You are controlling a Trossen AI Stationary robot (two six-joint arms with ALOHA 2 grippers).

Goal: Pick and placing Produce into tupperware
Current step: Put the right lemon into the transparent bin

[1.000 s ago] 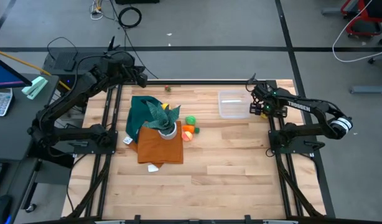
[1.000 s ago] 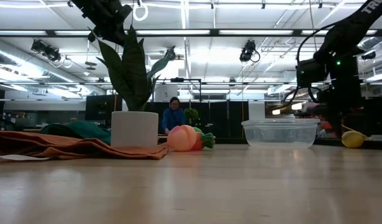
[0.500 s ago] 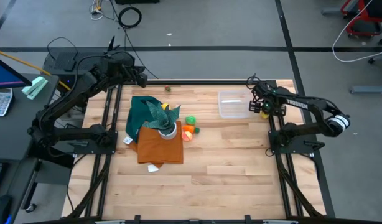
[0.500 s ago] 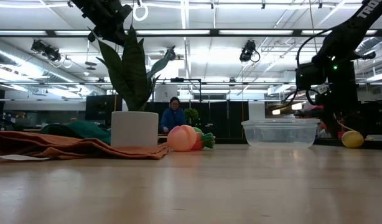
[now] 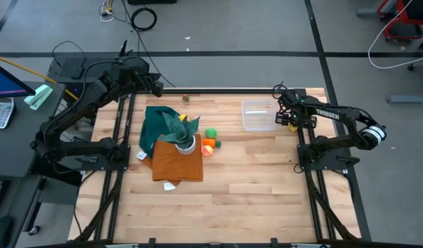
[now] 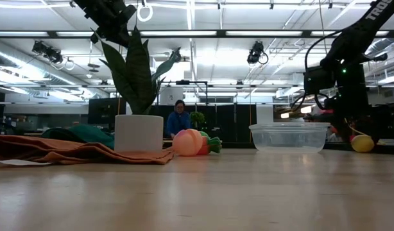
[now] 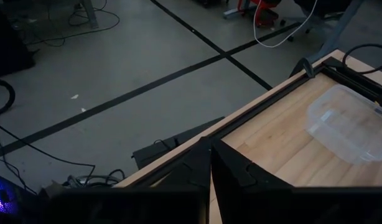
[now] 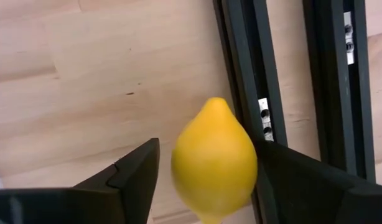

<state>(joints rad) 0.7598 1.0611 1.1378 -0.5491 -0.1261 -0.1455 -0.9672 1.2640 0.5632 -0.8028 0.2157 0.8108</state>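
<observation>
A yellow lemon (image 8: 214, 163) lies on the table by the right rail, also seen in the low view (image 6: 362, 142). My right gripper (image 8: 206, 165) is open and points down over it, one finger on each side, just right of the clear tupperware (image 5: 258, 115). The tupperware is empty and rests on its base (image 6: 289, 136). A green (image 5: 211, 133), an orange (image 5: 207, 144) and a red (image 5: 215, 145) toy produce lie together mid-table. My left gripper (image 5: 156, 86) is shut and empty above the table's far left corner. My right gripper has its two fingers on either side of the lemon's middle, coming from above. A gap shows between one finger (image 8: 138, 168) and the lemon. The other finger (image 8: 275, 165) lies right against the lemon's edge, and I cannot tell whether it touches. The lemon lies on the table.
A spiky potted plant (image 5: 180, 127) in a white pot (image 6: 138, 133) stands on an orange cloth (image 5: 176, 162) beside a green cloth (image 5: 155, 120), left of the produce. Black rails (image 5: 304, 148) run along the table's sides. A person (image 6: 178, 120) shows far behind the table.
My right gripper has shifted slightly toward the table's far edge and a little down over the lemon, which has stayed in place.
</observation>
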